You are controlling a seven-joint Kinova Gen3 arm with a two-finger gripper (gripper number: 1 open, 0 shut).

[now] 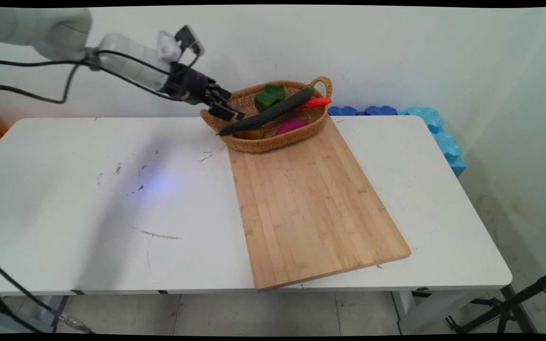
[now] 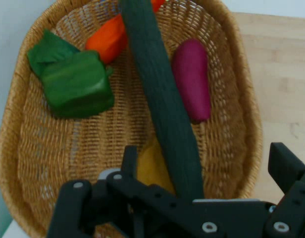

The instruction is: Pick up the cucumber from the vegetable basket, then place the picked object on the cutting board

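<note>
The pincer is held spread at the left rim of the basket, just beside the near end of the cucumber, which lies across the basket.

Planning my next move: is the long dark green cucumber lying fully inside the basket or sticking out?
Sticking out. The cucumber lies aslant in the basket, its lower tip past the near-left rim by the gripper.
</note>
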